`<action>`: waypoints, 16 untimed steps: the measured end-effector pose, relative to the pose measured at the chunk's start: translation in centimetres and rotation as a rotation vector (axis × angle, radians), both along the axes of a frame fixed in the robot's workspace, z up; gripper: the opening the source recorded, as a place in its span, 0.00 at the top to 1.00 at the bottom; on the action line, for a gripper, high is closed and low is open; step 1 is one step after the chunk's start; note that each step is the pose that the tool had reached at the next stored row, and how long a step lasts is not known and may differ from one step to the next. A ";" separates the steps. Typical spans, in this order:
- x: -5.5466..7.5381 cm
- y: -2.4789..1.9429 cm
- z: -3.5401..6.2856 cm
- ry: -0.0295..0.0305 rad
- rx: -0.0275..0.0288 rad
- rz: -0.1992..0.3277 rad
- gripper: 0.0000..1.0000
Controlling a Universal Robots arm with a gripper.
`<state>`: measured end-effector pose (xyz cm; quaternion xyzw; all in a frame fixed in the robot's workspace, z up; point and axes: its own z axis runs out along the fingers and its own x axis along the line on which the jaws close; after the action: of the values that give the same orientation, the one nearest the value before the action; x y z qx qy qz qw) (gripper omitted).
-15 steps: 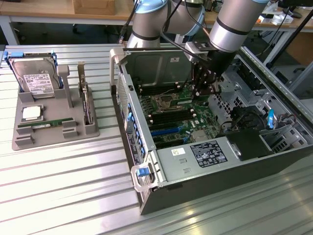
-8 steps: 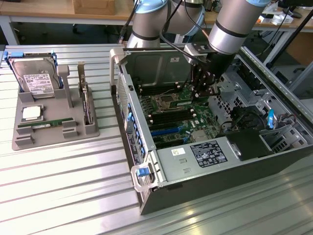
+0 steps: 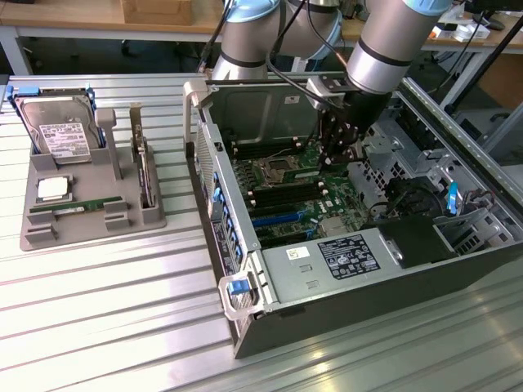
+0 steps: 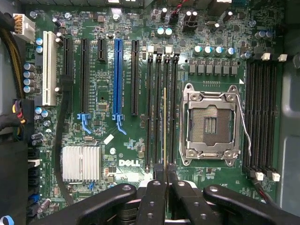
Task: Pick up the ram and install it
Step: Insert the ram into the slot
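In the wrist view the ram (image 4: 165, 126) is seen edge-on as a thin gold-green line, pinched at one end by my gripper (image 4: 165, 171), which is shut on it. It hangs lengthwise over the bank of black memory slots (image 4: 157, 108) beside the open silver processor socket (image 4: 211, 124), in line with one of the slots. Whether it touches the slot I cannot tell. In the exterior view my gripper (image 3: 337, 155) reaches down into the open computer case (image 3: 368, 269) above the green motherboard (image 3: 286, 188).
A grey tray (image 3: 90, 220) at the exterior view's left holds a silver hard drive (image 3: 57, 131), a square processor chip (image 3: 53, 189) and another green stick (image 3: 69, 208). The case walls, a blue card slot (image 4: 117, 77), a heatsink (image 4: 81, 163) and cables (image 4: 14, 42) surround the slots.
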<state>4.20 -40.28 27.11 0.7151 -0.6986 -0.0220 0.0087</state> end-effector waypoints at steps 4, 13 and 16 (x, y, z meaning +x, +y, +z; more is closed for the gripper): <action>0.0 0.00 -0.26 0.0000 0.0000 0.000 0.88; 0.0 0.00 -0.76 0.0000 0.0000 0.000 0.88; 0.0 0.00 -0.96 0.0000 0.0000 0.000 0.88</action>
<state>4.20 -40.28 26.15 0.7151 -0.6986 -0.0220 0.0087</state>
